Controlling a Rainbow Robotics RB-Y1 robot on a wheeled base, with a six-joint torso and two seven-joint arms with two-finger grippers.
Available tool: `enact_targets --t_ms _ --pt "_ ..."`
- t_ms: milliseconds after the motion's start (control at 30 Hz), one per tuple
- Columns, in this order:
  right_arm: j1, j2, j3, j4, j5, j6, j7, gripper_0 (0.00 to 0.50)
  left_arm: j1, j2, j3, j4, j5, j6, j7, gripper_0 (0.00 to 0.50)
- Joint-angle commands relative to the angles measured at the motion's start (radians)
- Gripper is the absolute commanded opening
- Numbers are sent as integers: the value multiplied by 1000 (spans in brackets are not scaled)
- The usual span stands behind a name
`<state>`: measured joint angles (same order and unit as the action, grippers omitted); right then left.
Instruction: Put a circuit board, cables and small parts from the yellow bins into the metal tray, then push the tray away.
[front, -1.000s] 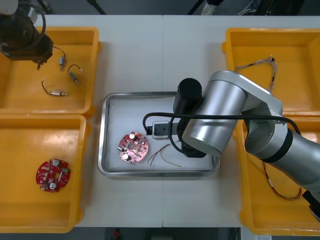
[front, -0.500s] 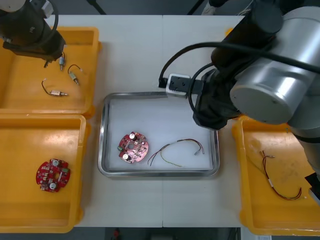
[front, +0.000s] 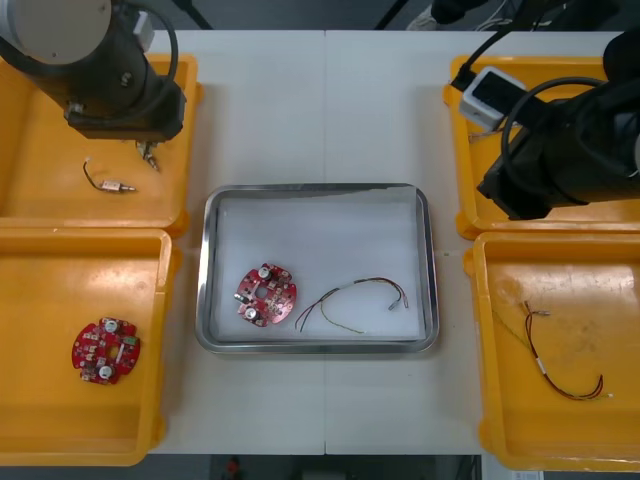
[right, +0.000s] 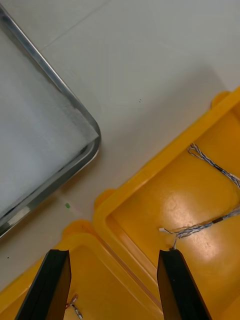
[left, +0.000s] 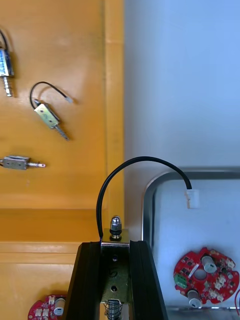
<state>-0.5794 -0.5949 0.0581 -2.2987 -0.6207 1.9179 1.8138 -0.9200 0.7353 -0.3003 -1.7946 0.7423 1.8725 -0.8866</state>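
Your counter (front: 320, 110) carries four yellow bins with the metal tray (front: 322, 187) between them: the far left bin (front: 45, 205), the near left bin (front: 55, 275), the far right bin (front: 460, 92) and the near right bin (front: 590, 290). Your left arm hangs over the far left bin, at its tray-side wall. Your right arm hangs over the far right bin, close to that bin's corner nearest the tray. Your left gripper (left: 115, 244) is clamped on a small metal part (left: 115, 227), whose black wire (left: 135, 162) arcs up and over to a white plug above the tray's corner. Your right gripper (right: 114, 252) has its fingers spread wide with nothing between them, and it hovers above the seam where the two right bins meet. Inside the tray, a circuit board (front: 266, 295) lies flat in the near left part. A red and yellow cable (front: 352, 298) curves just beside it toward the robot's right. A second circuit board (front: 105, 350) rests in the near left bin, well apart from the tray. A thin cable (front: 560, 365) lies in the near right bin, and a twisted blue and white cable (right: 200, 229) lies in the far right bin. Three loose small parts (left: 47, 114) sit on the floor of the far left bin, apart from one another.
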Motion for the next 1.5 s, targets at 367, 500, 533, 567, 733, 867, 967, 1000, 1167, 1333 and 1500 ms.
enact_targets --t_ms 367,500,533,567,733,867,967,1000,1167,1333,1500 --pt "-11 -42 -247 142 38 2 -70 500 79 -79 -169 -112 28 -88 172 0" --pt "-73 -31 -247 258 85 2 -85 500 93 -89 -230 -94 -1 -142 175 0" --pt "-89 -26 -247 294 102 2 -91 500 93 -94 -249 -83 -9 -157 175 0" --pt "-99 -23 -247 314 113 2 -94 500 93 -97 -258 -75 -17 -167 176 0" --pt "-175 7 -247 482 222 2 -114 500 93 -114 -324 -8 -49 -260 176 0" --pt "-238 18 -245 608 280 2 -131 500 93 -122 -373 37 -64 -311 178 0" --pt "-290 35 -251 708 315 2 -174 500 93 -125 -413 49 -90 -329 183 0" --pt "-312 40 -254 743 323 2 -200 500 93 -125 -422 52 -92 -334 184 0" --pt "-381 50 -256 875 348 2 -294 500 93 -132 -444 61 -100 -342 193 0" --pt "-439 66 -282 1024 352 -72 -410 500 95 -132 -451 95 -104 -389 193 0" --pt "-488 67 -282 1151 363 -180 -473 500 95 -139 -454 98 -112 -392 195 0"
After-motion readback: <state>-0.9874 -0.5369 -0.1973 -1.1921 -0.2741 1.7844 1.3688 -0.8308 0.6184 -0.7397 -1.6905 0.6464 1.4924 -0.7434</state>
